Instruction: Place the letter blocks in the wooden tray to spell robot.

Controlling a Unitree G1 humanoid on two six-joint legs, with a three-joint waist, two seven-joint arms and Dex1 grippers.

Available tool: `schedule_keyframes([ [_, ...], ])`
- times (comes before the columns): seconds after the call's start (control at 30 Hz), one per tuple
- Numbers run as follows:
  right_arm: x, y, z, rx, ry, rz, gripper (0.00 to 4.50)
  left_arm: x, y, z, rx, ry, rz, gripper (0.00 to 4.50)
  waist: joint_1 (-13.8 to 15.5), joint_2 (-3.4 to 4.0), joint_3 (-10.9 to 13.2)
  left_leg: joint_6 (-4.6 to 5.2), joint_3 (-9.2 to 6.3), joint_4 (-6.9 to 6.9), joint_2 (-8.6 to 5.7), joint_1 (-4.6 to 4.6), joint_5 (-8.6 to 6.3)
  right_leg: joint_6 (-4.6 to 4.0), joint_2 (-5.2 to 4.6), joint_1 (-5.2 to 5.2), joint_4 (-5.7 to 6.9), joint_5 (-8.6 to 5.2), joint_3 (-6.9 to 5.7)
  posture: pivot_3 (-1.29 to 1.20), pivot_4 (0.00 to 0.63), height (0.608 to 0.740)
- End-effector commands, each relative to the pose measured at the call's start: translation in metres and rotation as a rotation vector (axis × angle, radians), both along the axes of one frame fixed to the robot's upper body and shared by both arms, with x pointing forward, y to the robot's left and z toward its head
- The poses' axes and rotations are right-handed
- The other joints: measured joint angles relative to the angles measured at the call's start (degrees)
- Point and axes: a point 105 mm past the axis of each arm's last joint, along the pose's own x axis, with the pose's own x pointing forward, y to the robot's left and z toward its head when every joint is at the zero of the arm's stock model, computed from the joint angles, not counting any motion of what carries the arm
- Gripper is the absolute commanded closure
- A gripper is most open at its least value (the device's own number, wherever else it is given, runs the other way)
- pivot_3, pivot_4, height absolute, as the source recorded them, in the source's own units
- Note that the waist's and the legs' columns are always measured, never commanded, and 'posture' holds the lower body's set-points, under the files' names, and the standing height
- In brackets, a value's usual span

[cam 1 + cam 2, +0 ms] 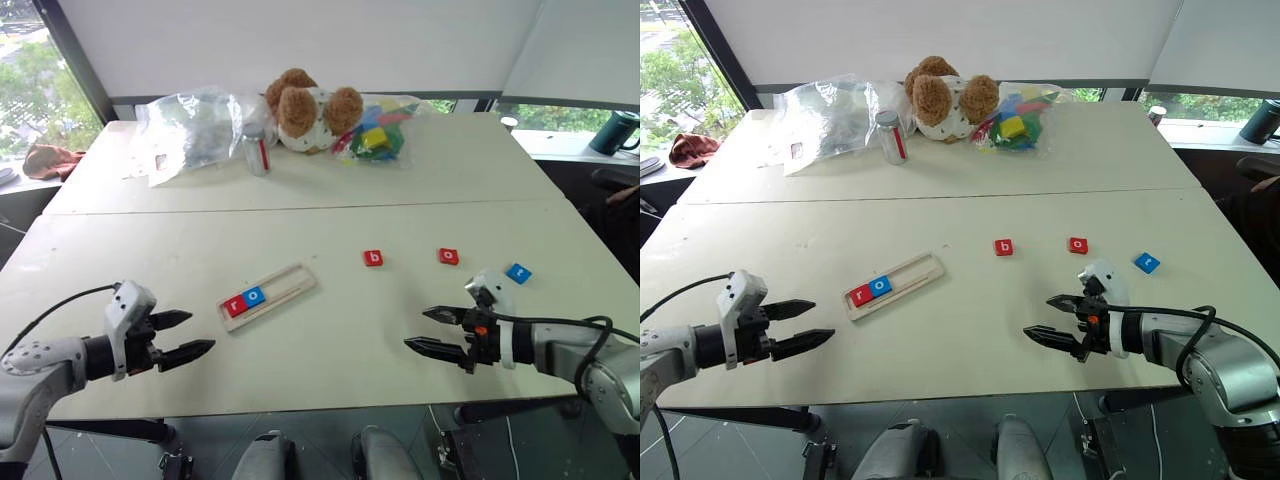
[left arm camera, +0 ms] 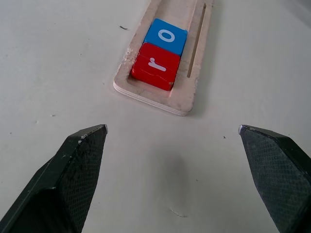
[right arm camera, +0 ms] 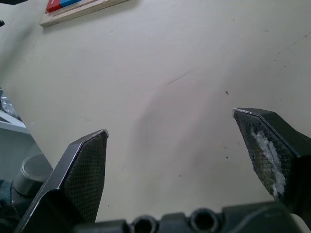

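Wooden tray (image 1: 267,296) lies angled on table (image 1: 300,200), near left gripper (image 1: 186,336); red "r" tile (image 1: 236,305) and blue "o" tile (image 1: 254,295) touch at its left end, so spelling looks begun, rest of tray vacant; red "b" tile (image 1: 373,258), red "o" tile (image 1: 448,256), blue tile (image 1: 518,272) loose on table nearer right gripper (image 1: 437,331), likely its pickings; both grippers spread wide, holding nothing, hovering over tabletop; teddy bear (image 1: 305,108), bags at far edge.
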Motion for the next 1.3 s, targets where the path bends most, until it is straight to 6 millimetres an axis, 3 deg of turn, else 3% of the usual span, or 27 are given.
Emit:
schedule_keyframes([
  [0.03, 0.002, 0.003, 0.003, -0.001, -0.031, 0.013, 0.04, 0.003, 0.006, 0.010, 0.034, -0.055, 0.003, 0.00, -0.02, 0.00, 0.00, 0.00, 0.00, 0.00, 0.00, 0.00, 0.00, 0.00, 0.00, 0.00, 0.00, 0.00, 0.00, 0.00, 0.150, 0.740],
  [0.6, 0.019, -0.002, -0.004, -0.036, -0.068, -0.013, 0.04, 0.019, 0.017, 0.020, 0.038, -0.097, 0.025, 0.00, -0.05, 0.00, 0.00, 0.00, 0.00, 0.00, 0.00, 0.00, 0.00, 0.01, 0.00, 0.00, 0.00, 0.00, -0.01, 0.00, 0.150, 0.740],
  [0.8, 0.034, -0.010, -0.002, -0.096, -0.109, -0.037, 0.04, 0.044, 0.022, 0.034, 0.070, -0.158, -0.013, 0.00, 0.05, 0.00, 0.00, -0.01, 0.00, 0.02, -0.01, 0.01, 0.01, 0.00, 0.00, -0.02, 0.04, 0.01, -0.04, 0.00, 0.150, 0.740],
  [1.03, 0.027, 0.028, 0.028, -0.007, -0.157, 0.079, 0.04, 0.056, -0.029, 0.052, 0.097, -0.242, -0.232, 0.00, -0.18, 0.00, 0.01, 0.00, 0.02, 0.00, -0.01, -0.06, 0.00, 0.03, 0.00, -0.09, 0.00, 0.02, -0.03, 0.00, 0.150, 0.740],
  [1.13, 0.022, 0.049, 0.032, -0.006, -0.176, 0.128, 0.04, 0.054, -0.041, 0.037, 0.090, -0.215, -0.265, 0.00, -0.31, 0.01, 0.00, 0.00, 0.03, 0.00, -0.01, -0.05, 0.00, 0.03, 0.00, -0.10, 0.05, 0.02, -0.02, 0.00, 0.150, 0.740],
  [1.3, 0.007, 0.076, 0.017, -0.067, -0.163, 0.216, 0.04, 0.048, -0.042, 0.014, 0.079, -0.189, -0.259, 0.00, -0.14, -0.01, 0.01, 0.00, 0.03, -0.02, -0.01, -0.10, 0.01, 0.03, 0.02, -0.16, 0.05, 0.02, -0.05, 0.00, 0.150, 0.740],
])
